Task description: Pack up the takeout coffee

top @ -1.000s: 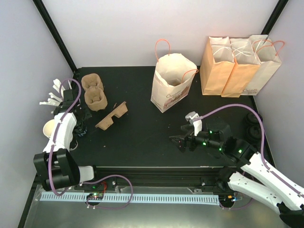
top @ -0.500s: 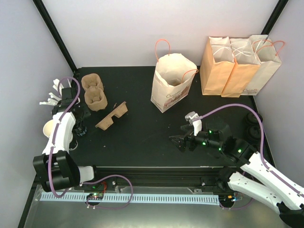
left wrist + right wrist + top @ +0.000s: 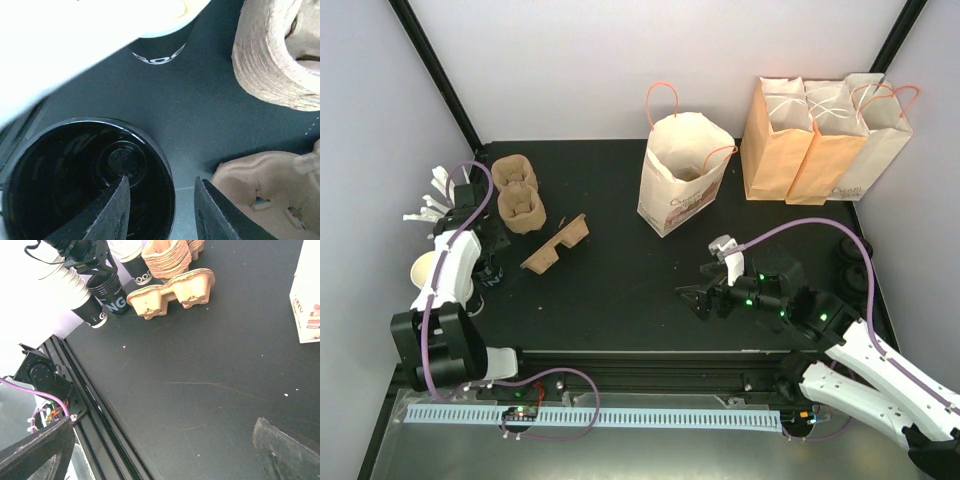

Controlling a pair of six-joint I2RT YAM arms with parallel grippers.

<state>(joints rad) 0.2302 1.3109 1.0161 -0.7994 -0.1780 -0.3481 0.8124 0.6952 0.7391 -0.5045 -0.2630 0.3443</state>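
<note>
Takeout coffee cup (image 3: pixel 112 295) stands upright near the left edge of the black table (image 3: pixel 210 365). It is just beside a stack of white cups (image 3: pixel 67 280) and near a brown cup tray (image 3: pixel 172 287). The left gripper (image 3: pixel 161 181) is right over it, partly spread. 1 finger (image 3: pixel 112 215) is over the cup's dark, shiny top and the other is outside its rim. They do not pinch it. The right gripper (image 3: pixel 160 440) is spread wide over the table. 1 open paper bag (image 3: pixel 682 175) stands well apart from the cup. 3 more bags (image 3: pixel 820 135) stand at the back right.
</note>
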